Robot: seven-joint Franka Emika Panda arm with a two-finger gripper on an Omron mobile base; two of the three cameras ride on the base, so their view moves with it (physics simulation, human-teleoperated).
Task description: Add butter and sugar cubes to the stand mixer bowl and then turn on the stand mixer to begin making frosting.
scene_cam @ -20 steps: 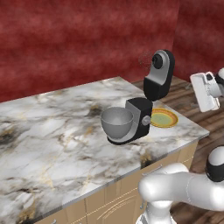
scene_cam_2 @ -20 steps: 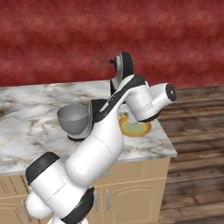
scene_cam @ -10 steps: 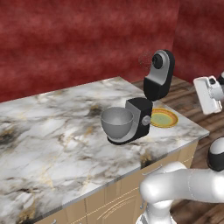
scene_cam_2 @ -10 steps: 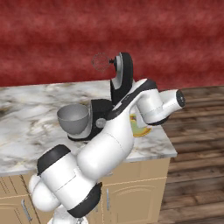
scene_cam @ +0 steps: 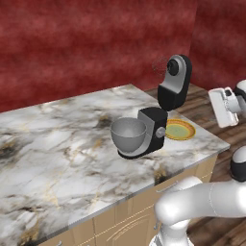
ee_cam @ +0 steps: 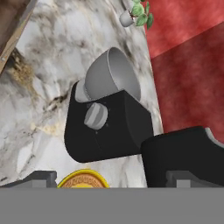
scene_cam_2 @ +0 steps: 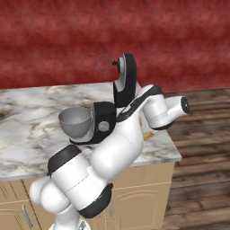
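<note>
Jaws wide and empty, the gripper (ee_cam: 109,179) faces the black stand mixer (scene_cam: 161,126); its raised head at four o'clock risks collision.

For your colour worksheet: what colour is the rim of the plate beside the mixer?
Yellow-orange, clearest in the left base view: plate, stand mixer.

Mixer (scene_cam_2: 110,114) stood on marble table (scene_cam_2: 31,134), near its right end, head tilted up & back w/ wire whisk (scene_cam_2: 103,64) sticking out to the left against red wall (scene_cam_2: 54,40). Grey bowl (scene_cam_2: 75,121) sat on mixer base, left of the column, looked empty from this angle. Round knob showed on column's side. White arm (scene_cam_2: 112,152) rose from lower left, crossed in front of mixer, hid part of a yellow plate (scene_cam_2: 147,135) behind it. Wood floor (scene_cam_2: 202,134) at right.
</note>
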